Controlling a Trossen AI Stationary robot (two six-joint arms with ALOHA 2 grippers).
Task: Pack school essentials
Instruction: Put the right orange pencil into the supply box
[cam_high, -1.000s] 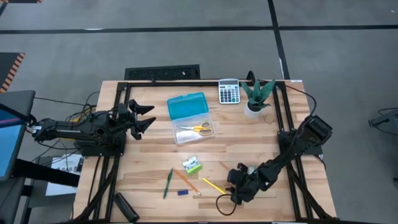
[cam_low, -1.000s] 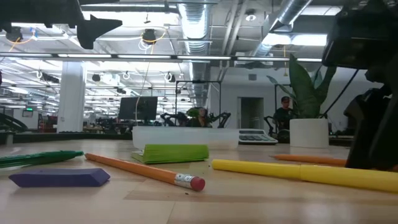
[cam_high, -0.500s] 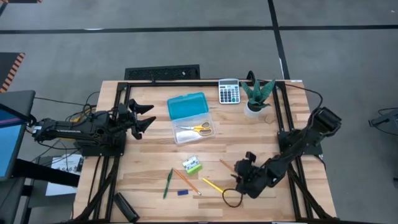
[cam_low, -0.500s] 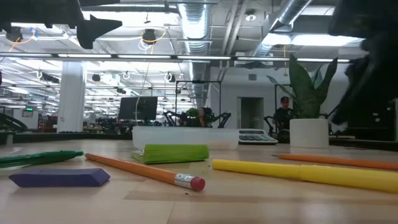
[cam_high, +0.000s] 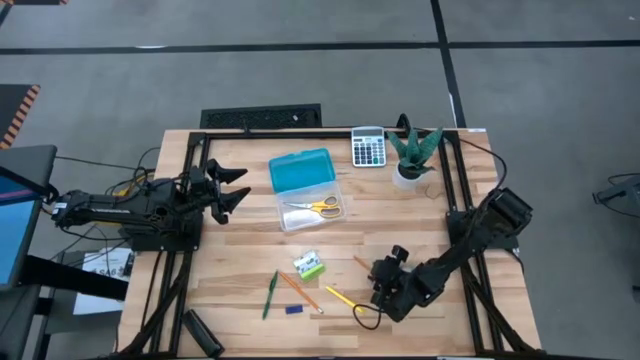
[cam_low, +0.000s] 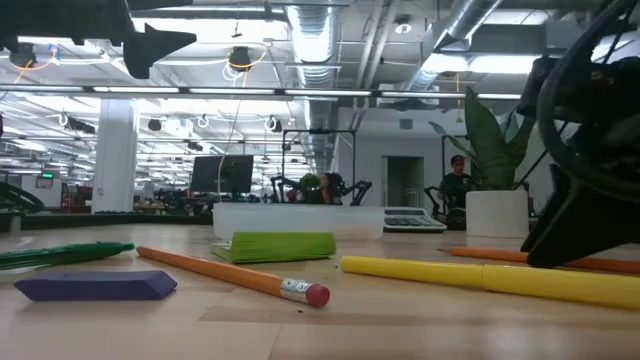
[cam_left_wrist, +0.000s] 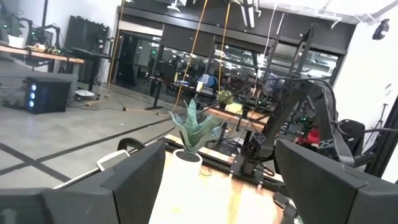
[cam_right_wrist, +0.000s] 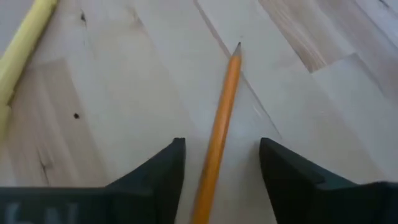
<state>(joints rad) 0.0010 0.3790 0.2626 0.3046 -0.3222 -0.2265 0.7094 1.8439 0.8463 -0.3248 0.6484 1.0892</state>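
Note:
A short orange pencil (cam_right_wrist: 219, 130) lies flat on the table right of centre (cam_high: 359, 264). My right gripper (cam_right_wrist: 221, 171) slants down over it, open, with one finger on each side of the shaft and neither touching it; the low view shows this gripper (cam_low: 590, 205) close to the table. Left of it lie a yellow marker (cam_high: 343, 297), a longer orange pencil (cam_high: 298, 291), a green pen (cam_high: 270, 295), a tiny blue piece (cam_high: 293, 310) and a green-white block (cam_high: 309, 266). Yellow-handled scissors (cam_high: 315, 207) lie in the open clear case. My left gripper (cam_high: 232, 187) waits open at the table's left.
The case's blue lid (cam_high: 301, 169) lies open toward the far edge. A grey calculator (cam_high: 369, 146) and a potted plant (cam_high: 413, 152) stand at the far right. A black cable loop (cam_high: 365, 318) hangs beside my right gripper. A dark bar (cam_high: 200, 334) lies at the near left corner.
My right gripper has moved from near the table's front edge toward the far side. It rose, then tipped downward and came down over the short orange pencil. The pencils, the pen and the case have not moved.

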